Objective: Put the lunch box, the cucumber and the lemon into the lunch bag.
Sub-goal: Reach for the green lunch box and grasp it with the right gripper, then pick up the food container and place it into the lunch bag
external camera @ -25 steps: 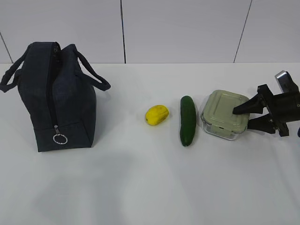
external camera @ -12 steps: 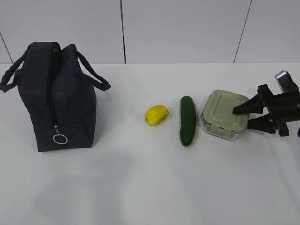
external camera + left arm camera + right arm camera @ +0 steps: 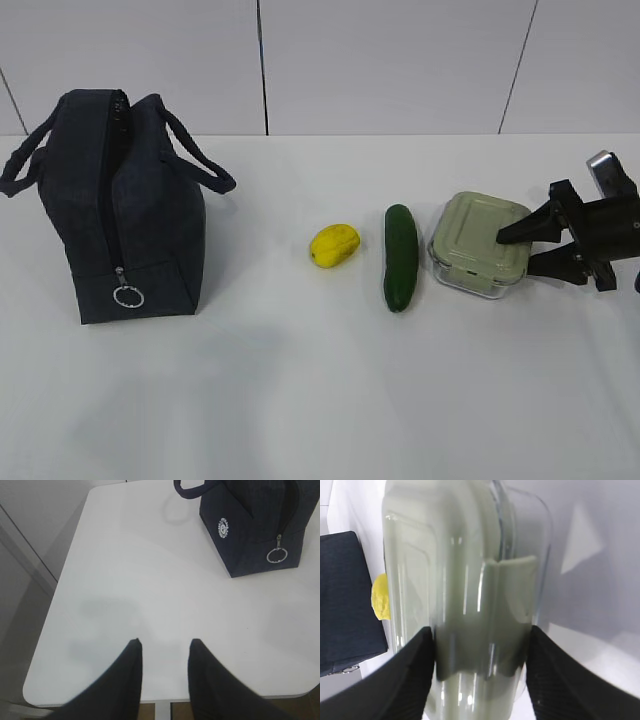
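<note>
Sage-lidded lunch box (image 3: pixel 465 580) clamped between right fingers (image 3: pixel 410 675); left fingers (image 3: pixel 130 672) apart, empty.

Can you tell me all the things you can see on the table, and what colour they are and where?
lunch bag: one, dark navy, far left, standing upright
lemon: one, yellow, middle of the table
cucumber: one, dark green, just right of the lemon
lunch box: one, clear glass with pale green lid, right of the cucumber
table: one, white
left gripper: one, black, open over bare table near the bag
right gripper: one, black, closed around the lunch box edge
</note>
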